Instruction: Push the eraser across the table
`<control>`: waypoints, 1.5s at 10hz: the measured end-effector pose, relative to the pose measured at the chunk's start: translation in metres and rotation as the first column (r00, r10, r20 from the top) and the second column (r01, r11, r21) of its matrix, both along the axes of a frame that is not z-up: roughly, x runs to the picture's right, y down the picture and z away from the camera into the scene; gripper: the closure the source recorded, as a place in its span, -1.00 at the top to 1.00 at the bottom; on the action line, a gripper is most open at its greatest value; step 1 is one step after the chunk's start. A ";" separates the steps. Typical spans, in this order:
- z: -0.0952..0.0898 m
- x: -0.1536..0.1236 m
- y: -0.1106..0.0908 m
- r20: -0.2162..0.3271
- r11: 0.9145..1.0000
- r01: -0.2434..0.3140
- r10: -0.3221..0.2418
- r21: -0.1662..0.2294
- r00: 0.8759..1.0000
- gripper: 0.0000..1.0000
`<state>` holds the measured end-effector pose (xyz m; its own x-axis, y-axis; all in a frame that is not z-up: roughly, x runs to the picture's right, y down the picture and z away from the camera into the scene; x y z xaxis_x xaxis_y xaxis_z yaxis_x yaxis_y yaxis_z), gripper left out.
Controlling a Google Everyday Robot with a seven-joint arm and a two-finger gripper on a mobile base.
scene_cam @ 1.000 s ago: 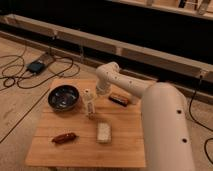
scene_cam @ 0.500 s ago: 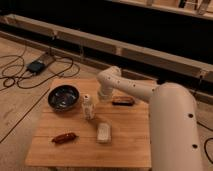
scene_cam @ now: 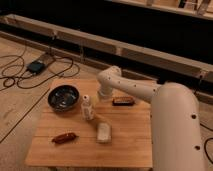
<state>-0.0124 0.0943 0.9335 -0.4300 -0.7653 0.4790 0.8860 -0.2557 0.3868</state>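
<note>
The eraser is lying flat near the table's far edge, just right of the frame's centre. The gripper is hanging just left of it, pointing down at the tabletop under the bend of the white arm. How far open it is cannot be told, but it is not holding the eraser. A dark bowl, a small bottle, a pale block and a red-brown sausage-shaped item are sitting further left and lower.
</note>
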 end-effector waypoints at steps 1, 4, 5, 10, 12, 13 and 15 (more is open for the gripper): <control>0.007 0.006 -0.010 0.002 1.000 -0.011 0.011 0.019 1.000 0.60; 0.023 0.023 -0.025 -0.006 0.998 -0.036 0.036 0.047 0.999 0.60; 0.030 0.031 -0.031 -0.014 0.997 -0.047 0.048 0.059 0.999 0.60; 0.047 0.048 -0.047 -0.031 0.994 -0.061 0.064 0.090 0.997 0.60; 0.048 0.051 -0.046 -0.037 0.995 -0.056 0.059 0.087 0.998 0.60; 0.048 0.050 -0.043 -0.037 0.995 -0.053 0.056 0.081 0.998 0.60; 0.044 0.047 -0.032 -0.038 0.996 -0.060 0.062 0.062 0.997 0.60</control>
